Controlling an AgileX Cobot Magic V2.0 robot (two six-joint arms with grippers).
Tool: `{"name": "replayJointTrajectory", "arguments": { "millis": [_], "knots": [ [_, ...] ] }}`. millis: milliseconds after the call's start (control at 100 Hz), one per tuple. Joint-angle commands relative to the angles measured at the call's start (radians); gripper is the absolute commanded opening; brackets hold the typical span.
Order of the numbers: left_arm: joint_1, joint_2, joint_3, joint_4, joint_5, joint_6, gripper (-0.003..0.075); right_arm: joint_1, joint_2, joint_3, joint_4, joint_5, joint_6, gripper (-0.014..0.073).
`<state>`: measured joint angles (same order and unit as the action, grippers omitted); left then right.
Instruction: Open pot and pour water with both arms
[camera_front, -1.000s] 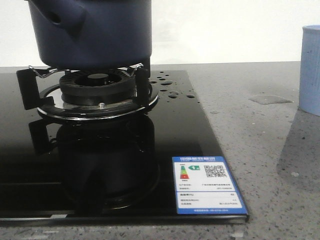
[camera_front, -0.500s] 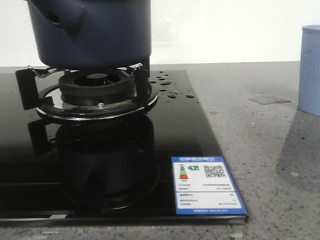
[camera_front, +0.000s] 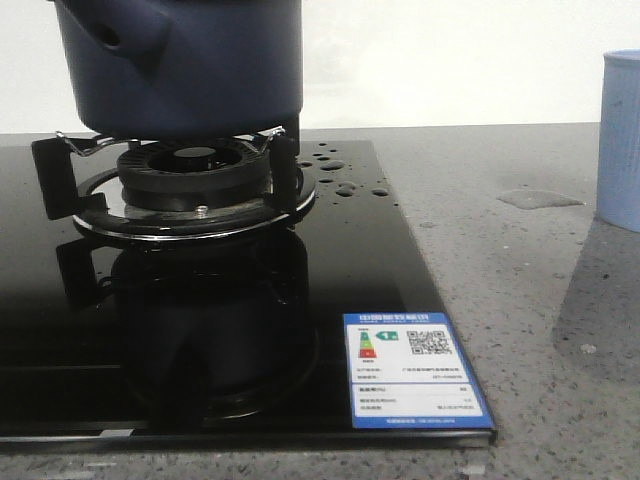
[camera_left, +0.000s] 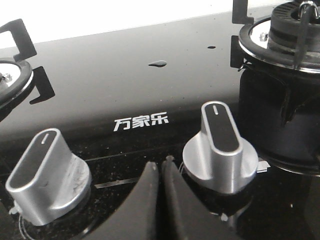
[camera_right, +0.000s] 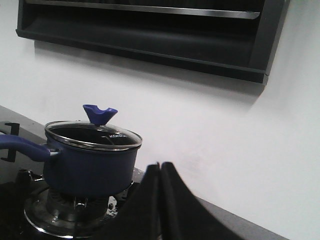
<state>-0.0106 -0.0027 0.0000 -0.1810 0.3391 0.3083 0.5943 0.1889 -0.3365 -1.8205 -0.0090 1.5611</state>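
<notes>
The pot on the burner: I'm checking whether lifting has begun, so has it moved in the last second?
No. The pot sits on the burner support as before, same place against the stove label.

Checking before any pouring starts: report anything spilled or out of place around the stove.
Water is already out: droplets bead the black glass cooktop right of the burner, and a small puddle sits on the grey counter. The pot sits on its burner, lid on.

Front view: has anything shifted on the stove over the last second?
Nothing visibly changed. The pot sits on the burner as before, the pale blue cup stays at the right edge, and the water drops on the glass cooktop look the same.
</notes>
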Motion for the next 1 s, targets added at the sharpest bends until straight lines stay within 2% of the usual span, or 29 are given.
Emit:
{"name": "replayJointTrajectory", "arguments": {
  "millis": [0,220,560,830,990],
  "knots": [
    [0.001,-0.027,0.039,-0.002,-0.036,-0.01,-0.002,-0.003,0.012,-0.023,-0.022,0.027,-0.009,-0.0066],
    [0.001,-0.027,0.039,-0.002,-0.036,-0.01,-0.0019,-0.003,0.012,0.036,-0.022,0.139,-0.009,-0.0066],
    [0.001,-0.027,0.039,-0.004,-0.036,-0.01,-0.0019,-0.003,0.026,0.161,-0.017,0.408,-0.009,-0.0066],
    [0.001,-0.027,0.039,-0.004,-0.036,-0.01,-0.0019,-0.003,0.026,0.167,-0.022,0.466,-0.009,-0.0066],
    [0.001,-0.027,0.039,-0.004,-0.036,-0.01,-0.0019,-0.003,0.026,0.167,-0.022,0.451,-0.078,-0.0066]
  ]
}}
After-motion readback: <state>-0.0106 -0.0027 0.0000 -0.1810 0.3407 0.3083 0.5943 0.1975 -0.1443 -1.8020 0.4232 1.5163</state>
